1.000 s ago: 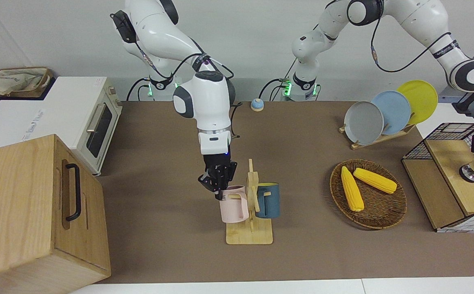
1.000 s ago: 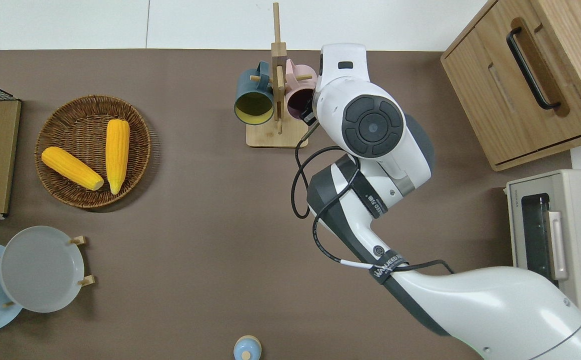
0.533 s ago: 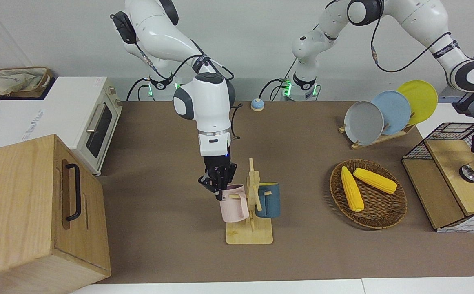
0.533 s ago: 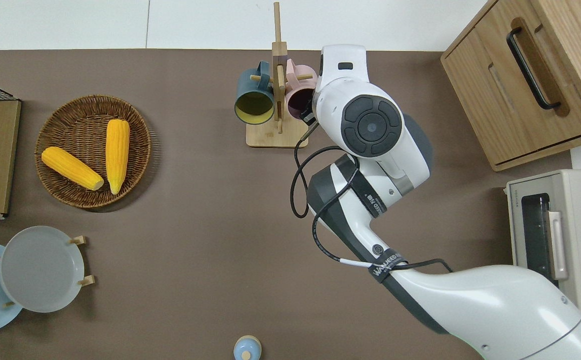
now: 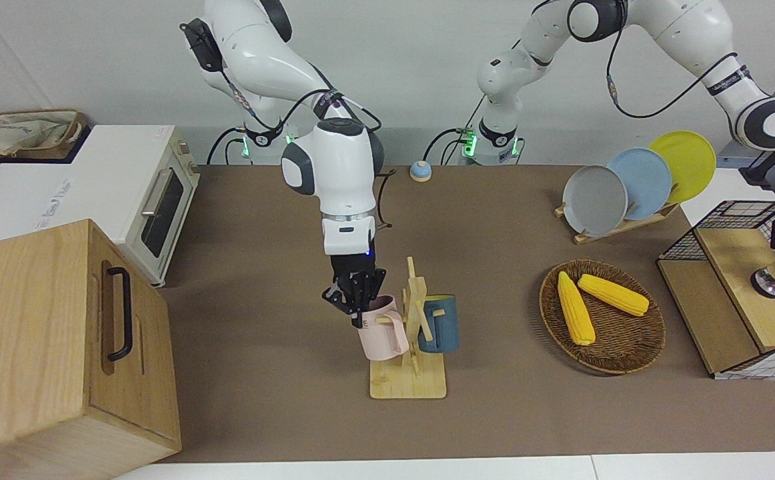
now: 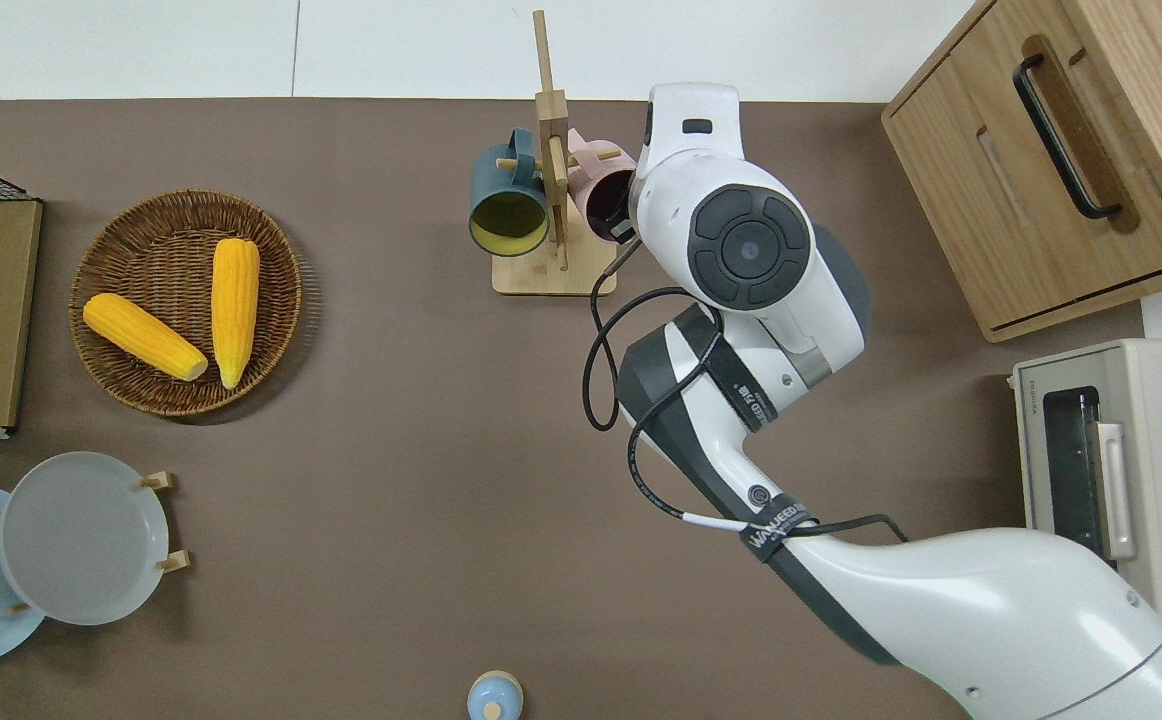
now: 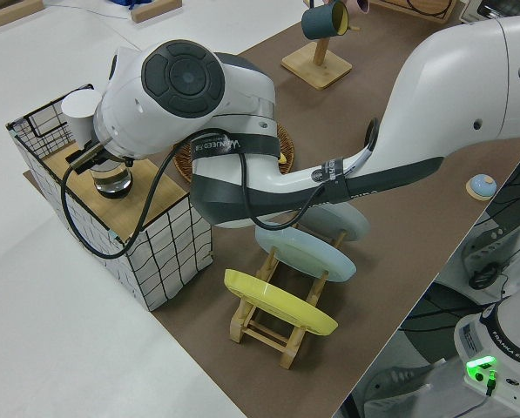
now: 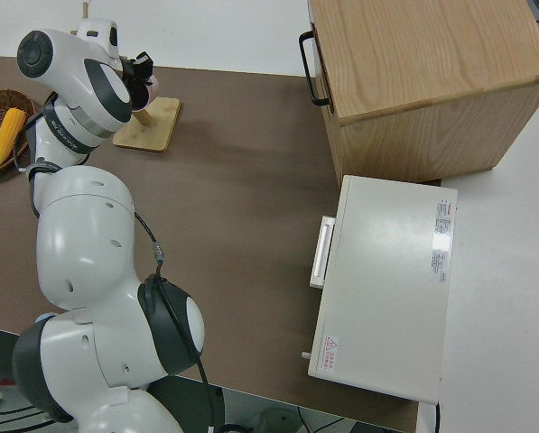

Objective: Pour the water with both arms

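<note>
The right gripper is holding the pink mug, fingers clamped on its rim, tilting the rack. Next: clearing the peg. The left arm is holding something, fingers unclear.

right hand lowered and clamped, left arm holding something

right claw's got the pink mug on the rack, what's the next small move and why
Probably ease the pink mug up and away from the wooden rack. The right claw grips its rim, the mug is tilted, and its handle looks still hooked on a peg, with the blue mug hanging opposite.
</note>
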`<state>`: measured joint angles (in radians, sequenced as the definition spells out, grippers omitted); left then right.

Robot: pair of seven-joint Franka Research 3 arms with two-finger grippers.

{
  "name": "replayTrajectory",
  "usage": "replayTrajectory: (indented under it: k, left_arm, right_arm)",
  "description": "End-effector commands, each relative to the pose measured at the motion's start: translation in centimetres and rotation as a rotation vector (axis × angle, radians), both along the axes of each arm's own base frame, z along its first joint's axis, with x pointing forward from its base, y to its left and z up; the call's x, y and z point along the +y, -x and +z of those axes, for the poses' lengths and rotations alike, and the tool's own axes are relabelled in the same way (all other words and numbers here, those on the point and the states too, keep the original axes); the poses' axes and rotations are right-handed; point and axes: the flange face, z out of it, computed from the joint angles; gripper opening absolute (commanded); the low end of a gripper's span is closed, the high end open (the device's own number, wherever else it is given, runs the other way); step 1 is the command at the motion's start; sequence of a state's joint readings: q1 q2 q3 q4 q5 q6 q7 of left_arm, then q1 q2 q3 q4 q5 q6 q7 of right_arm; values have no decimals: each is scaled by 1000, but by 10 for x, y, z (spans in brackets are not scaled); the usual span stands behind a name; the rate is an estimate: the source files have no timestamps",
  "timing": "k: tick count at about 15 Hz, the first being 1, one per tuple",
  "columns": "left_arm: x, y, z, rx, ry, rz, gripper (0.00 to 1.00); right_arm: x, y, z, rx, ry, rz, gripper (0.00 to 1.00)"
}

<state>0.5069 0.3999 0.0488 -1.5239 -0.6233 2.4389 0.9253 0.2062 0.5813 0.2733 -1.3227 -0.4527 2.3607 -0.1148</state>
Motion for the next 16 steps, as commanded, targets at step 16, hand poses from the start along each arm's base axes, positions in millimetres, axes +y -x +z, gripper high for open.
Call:
replayTrajectory:
  k: [16]
  left_arm:
    - [-6,2,48,-48,-8,-18,0]
  right_arm:
    - [3,1,9,4,-41,-38,0]
